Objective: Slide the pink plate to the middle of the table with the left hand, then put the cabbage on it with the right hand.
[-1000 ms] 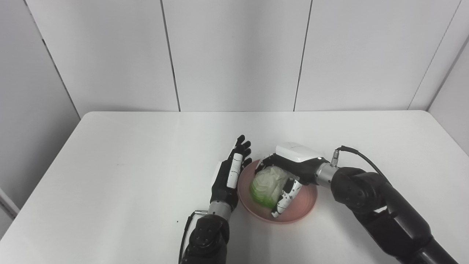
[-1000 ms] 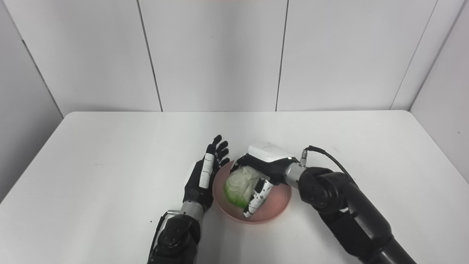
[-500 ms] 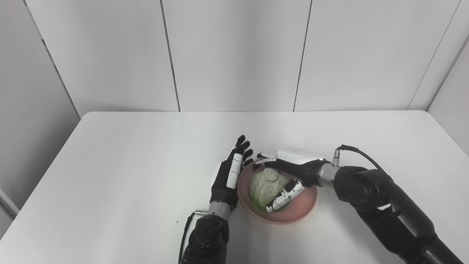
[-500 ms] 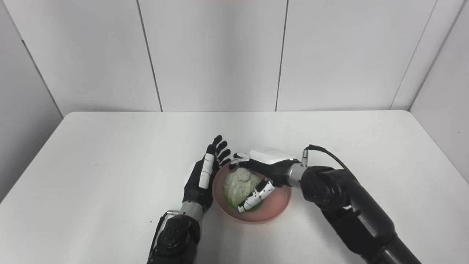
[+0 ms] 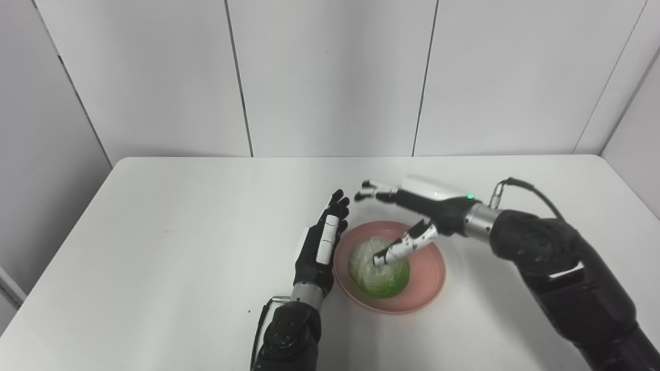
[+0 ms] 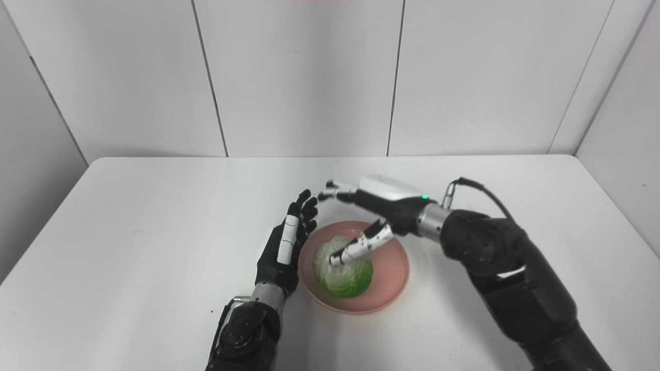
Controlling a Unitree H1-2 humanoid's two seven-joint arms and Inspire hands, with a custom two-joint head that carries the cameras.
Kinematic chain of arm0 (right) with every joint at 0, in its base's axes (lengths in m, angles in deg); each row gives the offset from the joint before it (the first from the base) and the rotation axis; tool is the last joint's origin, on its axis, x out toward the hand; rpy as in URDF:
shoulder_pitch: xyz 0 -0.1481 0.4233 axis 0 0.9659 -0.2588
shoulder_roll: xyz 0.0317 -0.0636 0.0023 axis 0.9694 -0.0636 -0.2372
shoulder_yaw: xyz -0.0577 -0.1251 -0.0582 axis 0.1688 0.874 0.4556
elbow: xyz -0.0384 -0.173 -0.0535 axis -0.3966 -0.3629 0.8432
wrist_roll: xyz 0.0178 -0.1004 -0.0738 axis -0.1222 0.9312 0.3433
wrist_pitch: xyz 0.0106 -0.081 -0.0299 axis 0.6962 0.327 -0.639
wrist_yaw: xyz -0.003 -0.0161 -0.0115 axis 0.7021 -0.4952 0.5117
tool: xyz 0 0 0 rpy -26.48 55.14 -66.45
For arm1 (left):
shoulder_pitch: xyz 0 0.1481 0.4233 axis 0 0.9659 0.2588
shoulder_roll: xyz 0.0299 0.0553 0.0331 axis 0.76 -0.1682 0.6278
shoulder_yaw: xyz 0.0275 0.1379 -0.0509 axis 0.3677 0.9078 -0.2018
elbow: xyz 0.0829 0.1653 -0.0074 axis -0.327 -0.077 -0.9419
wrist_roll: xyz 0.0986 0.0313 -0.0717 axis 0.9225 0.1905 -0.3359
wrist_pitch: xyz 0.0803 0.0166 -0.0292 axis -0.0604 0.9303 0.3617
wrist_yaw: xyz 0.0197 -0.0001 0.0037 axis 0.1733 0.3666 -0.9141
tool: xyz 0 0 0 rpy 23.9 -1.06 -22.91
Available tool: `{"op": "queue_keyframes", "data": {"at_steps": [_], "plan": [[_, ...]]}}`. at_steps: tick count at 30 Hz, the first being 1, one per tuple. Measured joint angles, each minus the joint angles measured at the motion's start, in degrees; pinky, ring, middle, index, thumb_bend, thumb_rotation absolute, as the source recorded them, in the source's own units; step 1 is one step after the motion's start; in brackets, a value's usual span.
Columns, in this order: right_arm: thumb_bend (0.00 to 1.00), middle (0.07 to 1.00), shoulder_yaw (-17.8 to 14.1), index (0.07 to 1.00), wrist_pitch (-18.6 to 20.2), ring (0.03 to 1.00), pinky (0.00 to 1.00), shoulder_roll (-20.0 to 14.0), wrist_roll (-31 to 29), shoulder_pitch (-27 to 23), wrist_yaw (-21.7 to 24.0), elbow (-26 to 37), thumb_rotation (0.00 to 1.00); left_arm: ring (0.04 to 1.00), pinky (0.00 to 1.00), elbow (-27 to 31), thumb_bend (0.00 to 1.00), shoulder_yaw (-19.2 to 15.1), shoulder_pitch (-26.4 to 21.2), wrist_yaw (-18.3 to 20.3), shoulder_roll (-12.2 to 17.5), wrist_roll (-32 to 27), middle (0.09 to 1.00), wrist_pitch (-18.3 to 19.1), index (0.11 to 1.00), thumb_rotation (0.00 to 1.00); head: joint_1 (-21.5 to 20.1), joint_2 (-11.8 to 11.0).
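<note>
Now, change: our right hand [image 5: 412, 211] has released and lifted; fingers open.
Cabbage [image 5: 379, 267]: on pink plate [image 5: 428, 278].
Left hand [image 5: 320, 246]: at plate's 9 o'clock, open.

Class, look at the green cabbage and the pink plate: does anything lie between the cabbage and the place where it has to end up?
Nothing visible does. The round green cabbage already sits in the shallow pink plate, and the open right robot hand hangs above it. The open left robot hand stands at the plate's left rim.
</note>
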Motion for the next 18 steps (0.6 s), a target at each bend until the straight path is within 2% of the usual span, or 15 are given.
{"op": "queue_keyframes", "data": {"at_steps": [3,6,7,8,11,13,15,18], "plan": [[1.0,0.949,-3.38,0.907,-0.02,0.948,0.82,0.23,-2.89,0.82,-2.73,0.46,0.61,0.915,0.91,-0.14,0.87,-0.07,-0.04,-0.43,0.0,0.31,0.935,-0.38,0.94,0.92,0.0,-0.09],[1.0,0.956,-8.1,0.922,-0.04,0.936,0.77,2.17,-5.71,3.47,-8.06,0.21,0.68,0.898,0.87,-0.6,0.85,-0.49,-0.04,-1.96,0.04,1.37,0.919,-2.0,0.943,0.92,0.18,-0.09],[0.99,0.939,-9.16,0.926,-0.07,0.923,0.78,2.85,-6.42,4.4,-9.77,-0.1,0.79,0.906,0.87,-0.65,0.85,-0.62,-0.04,-2.82,0.05,2.03,0.924,-2.37,0.944,0.93,0.18,-0.09],[0.96,0.938,-10.46,0.933,-0.11,0.937,0.84,3.82,-7.27,5.57,-11.64,-0.53,0.82,0.915,0.88,-0.72,0.84,-0.67,-0.03,-3.29,0.07,2.33,0.93,-2.84,0.934,0.93,0.61,-0.09],[0.93,0.938,-16.03,0.944,-0.13,0.947,0.87,8.81,-13.22,9.15,-17.18,-3.49,0.86,0.922,0.88,-0.71,0.84,-0.97,-0.03,-4.95,0.1,3.17,0.933,-3.98,0.925,0.93,0.7,-0.18],[0.91,0.937,-17.53,0.949,-0.13,0.95,0.92,11.11,-16.14,11.29,-19.38,-5.03,0.86,0.944,0.91,-0.67,0.85,-1.27,-0.03,-5.58,0.11,3.31,0.936,-4.31,0.911,0.92,0.79,-0.18],[0.95,0.933,-19.29,0.951,-0.12,0.949,0.95,13.35,-18.91,13.04,-21.52,-7.54,0.88,0.966,0.98,-0.67,0.86,-1.52,-0.03,-6.82,0.13,3.94,0.941,-4.87,0.899,0.93,0.79,-0.26],[0.99,0.949,-22.66,0.966,-0.36,0.957,0.98,17.05,-22.94,14.76,-25.7,-11.41,0.91,0.986,1.0,-0.8,0.83,-1.81,-0.06,-9.65,0.14,5.82,0.957,-5.76,0.903,0.95,0.79,-0.18]]}}
